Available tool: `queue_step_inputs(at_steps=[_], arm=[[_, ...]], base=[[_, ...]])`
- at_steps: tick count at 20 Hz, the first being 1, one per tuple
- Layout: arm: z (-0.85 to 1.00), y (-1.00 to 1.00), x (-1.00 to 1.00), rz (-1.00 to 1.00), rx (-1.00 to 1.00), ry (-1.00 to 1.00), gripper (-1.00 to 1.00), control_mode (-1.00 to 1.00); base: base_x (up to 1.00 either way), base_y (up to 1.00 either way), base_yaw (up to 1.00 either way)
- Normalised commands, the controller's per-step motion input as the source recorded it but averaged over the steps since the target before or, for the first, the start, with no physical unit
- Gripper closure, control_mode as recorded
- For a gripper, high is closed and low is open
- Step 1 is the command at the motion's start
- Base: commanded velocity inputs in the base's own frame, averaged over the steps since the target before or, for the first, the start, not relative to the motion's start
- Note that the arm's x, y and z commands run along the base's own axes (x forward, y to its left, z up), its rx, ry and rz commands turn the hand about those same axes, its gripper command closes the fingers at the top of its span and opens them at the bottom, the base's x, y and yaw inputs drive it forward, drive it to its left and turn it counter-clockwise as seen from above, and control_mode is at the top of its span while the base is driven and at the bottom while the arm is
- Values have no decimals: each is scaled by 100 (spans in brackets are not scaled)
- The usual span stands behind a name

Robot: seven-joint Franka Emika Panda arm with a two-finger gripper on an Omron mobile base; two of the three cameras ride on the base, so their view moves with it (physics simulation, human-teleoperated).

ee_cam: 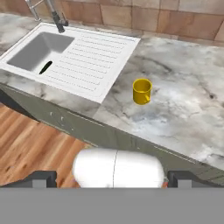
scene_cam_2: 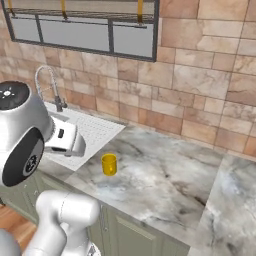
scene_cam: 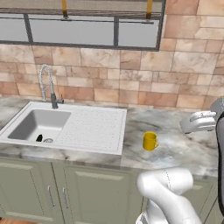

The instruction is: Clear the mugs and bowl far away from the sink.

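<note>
Yellow mug (scene_cam: 150, 141): standing upright on the marbled table (scene_cam: 183, 144), mouth opening straight up, its long axis running vertical; in the left base view the handle is sticking out to the right, away from the sink.
Mug's place: sitting just beside the right edge of the sink's drainboard (scene_cam: 97, 128), not touching it, near the table's front edge; in the hand view the mug (ee_cam: 142, 91) is showing a hollow yellow inside.
Sink (scene_cam: 65, 127): white and rectangular, lying with its long side along the wall; the deep basin (scene_cam: 38, 125) is sitting at the left end, the ridged drainboard at the end nearer the mug.
Faucet (scene_cam: 47, 85): chrome, coiled-spring, rising behind the basin and arching over.
Fingers (ee_cam: 112, 178): hanging high over the cabinet front and wooden floor (ee_cam: 30, 144), well apart from the mug; the two dark tips are standing spread as wide as they go, gripping nothing.
Cabinets (scene_cam: 65, 192): grey-green doors running under the table.
Wall: tan stone tiles (scene_cam: 144, 78) rising behind, a dark-framed wall cabinet hanging above the sink.
</note>
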Motion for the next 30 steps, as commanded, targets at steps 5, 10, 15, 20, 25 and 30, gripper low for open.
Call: queue_step_inputs(at_steps=[5, 10, 15, 20, 25, 30], arm=[[-21, 0, 34, 15, -5, 34, -100, -100], [-54, -2, 29, 16, -8, 8, -100, -100], [-68, -18, 16, 10, -10, 0, -100, -100], [-41, -22, 18, 2, -9, 0, -100, -100], [-35, -14, 41, 0, -2, 1, -100, -100], [-29, -1, 34, 0, 0, 0, -100, -100]], base=[[0, 0, 0], [0, 0, 0], [0, 0, 0], [0, 0, 0], [0, 0, 0], [0, 0, 0]])
